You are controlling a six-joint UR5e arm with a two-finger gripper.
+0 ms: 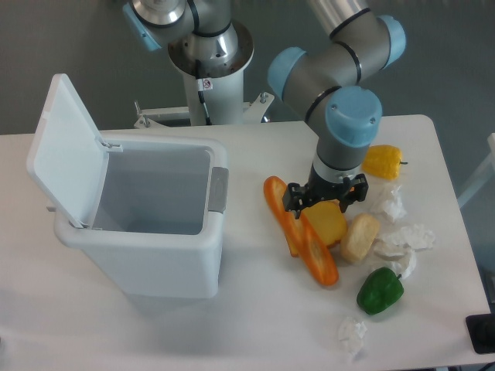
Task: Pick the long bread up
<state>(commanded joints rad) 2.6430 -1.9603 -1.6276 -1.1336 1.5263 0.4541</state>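
Orange-brown long bread (300,232) just left of gripper (326,202)

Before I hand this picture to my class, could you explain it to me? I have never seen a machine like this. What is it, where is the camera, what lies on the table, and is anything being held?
This is a robot arm, grey tubes with blue joints, ending in a small black claw. One fixed camera looks down on the white table from the front. On the left stands a white bin with its lid open. On the right lie toy foods: the long bread, orange-brown and slim, a yellow block beside it, a pale bread roll, a yellow pepper, a green pepper and some crumpled white paper. The claw sits low over the yellow block and the bread. I cannot tell whether it grips anything; the bread lies on the table.
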